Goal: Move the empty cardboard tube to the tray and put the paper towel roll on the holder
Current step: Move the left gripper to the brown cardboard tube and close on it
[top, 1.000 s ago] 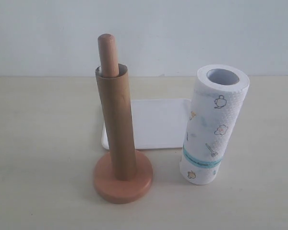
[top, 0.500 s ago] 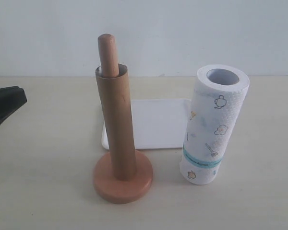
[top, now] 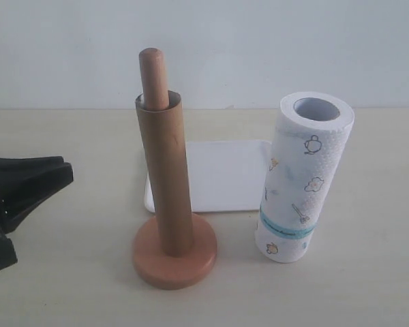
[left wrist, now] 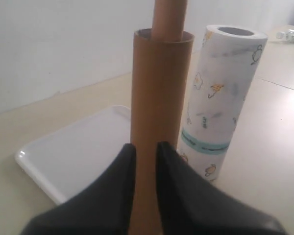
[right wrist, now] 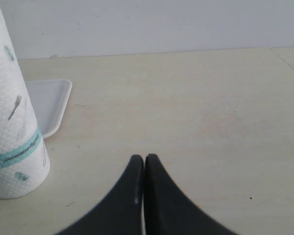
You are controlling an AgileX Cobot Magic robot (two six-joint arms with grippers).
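While the left gripper (left wrist: 145, 148) hovers well to the left of the holder (top: 174, 264), we see its two black fingers parted by only a narrow slit, with nothing between them (through its wrist camera the brown tube shows in that slit, though the claw is not touching it). The holder stands on the pale table (top: 368, 286), its post upright. The empty cardboard tube (top: 165, 170) is sleeved over that post and stands on the round base, and the post's rounded top pokes out above the tube's rim. Just behind the holder, stretching off to its right, lies the tray (top: 225, 174), flat on the table. Right of the holder, near its base but apart from it, the paper towel roll (top: 300, 184) stands on end, teal band low. Farther right of the holder, beyond the roll and outside the exterior view, the right gripper (right wrist: 145, 159) has its fingers pressed together on nothing.
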